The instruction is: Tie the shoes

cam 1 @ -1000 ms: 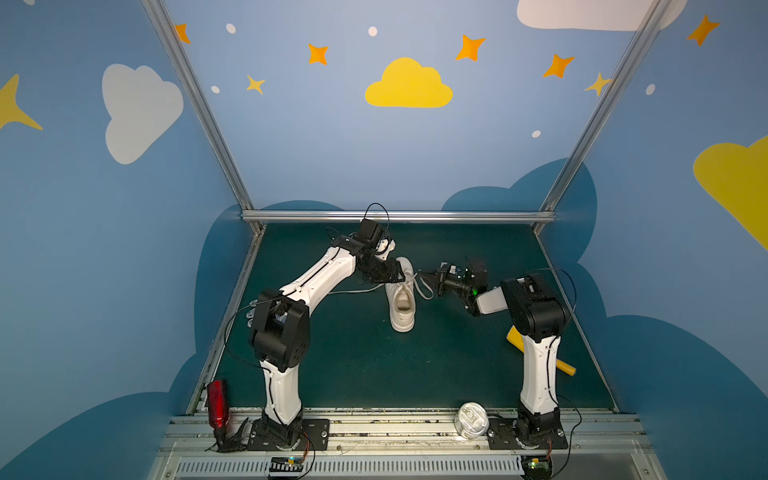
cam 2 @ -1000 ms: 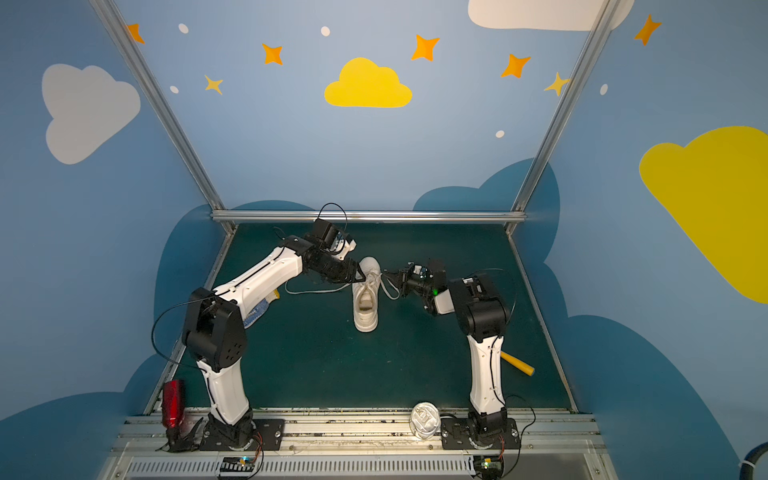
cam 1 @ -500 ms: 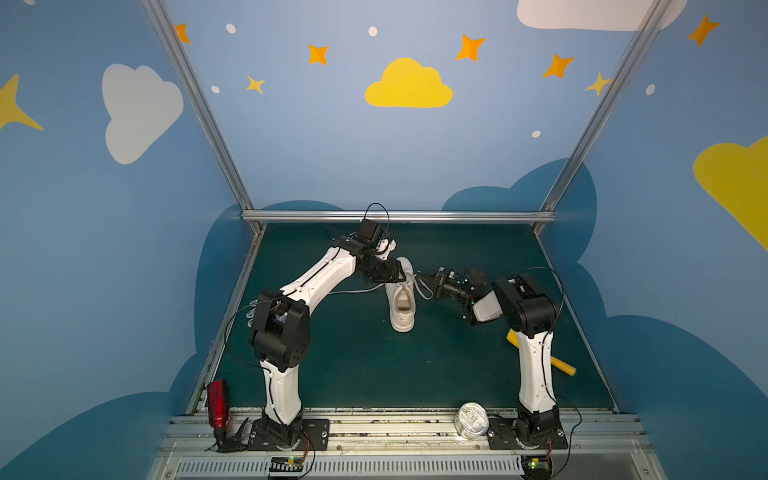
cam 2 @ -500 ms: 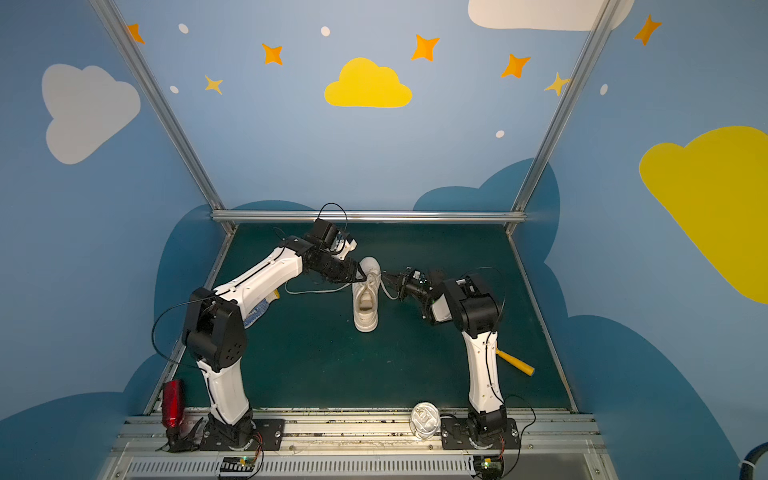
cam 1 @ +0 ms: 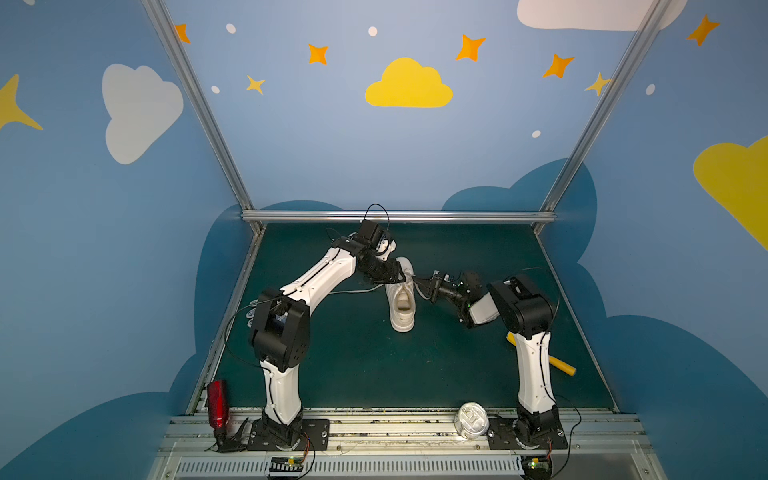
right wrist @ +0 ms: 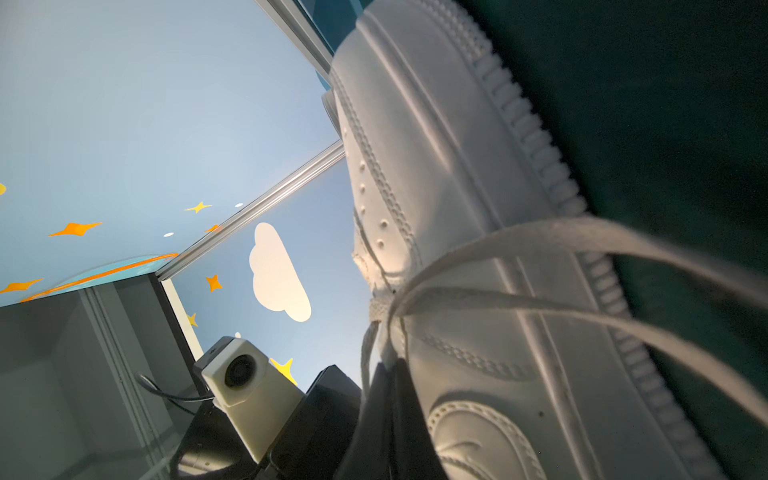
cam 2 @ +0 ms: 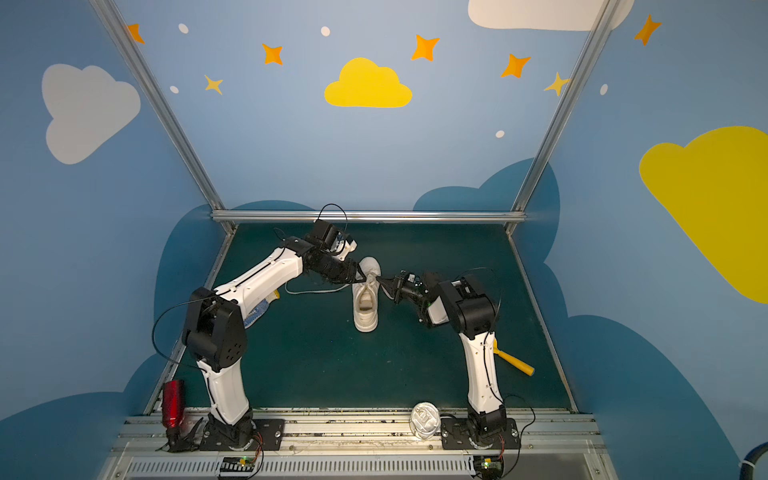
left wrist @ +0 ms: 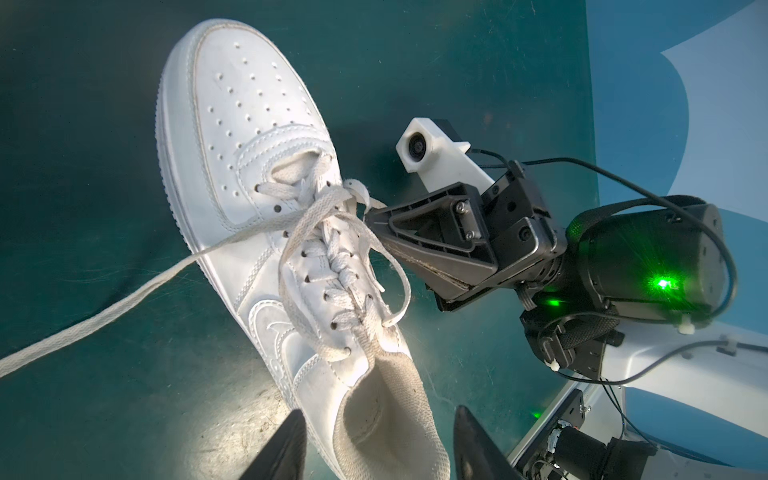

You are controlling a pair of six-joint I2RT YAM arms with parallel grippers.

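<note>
Sneaker (cam 1: 402,305) sits upright on the green worktop (cam 1: 353,365), mid-back, toe toward the rear wall, heel toward the arm bases. Right end effector (left wrist: 369,216) is closed, tips pinching a lace (left wrist: 353,195) right beside the lacing, coming in from the shoe's right side. Left end effector (left wrist: 376,415) is open, fingers (left wrist: 286,440) apart with nothing gripped, hovering over the shoe. A loose lace end (left wrist: 104,307) trails off left across the worktop. Both end effectors sit close together over the shoe in both top views.
</note>
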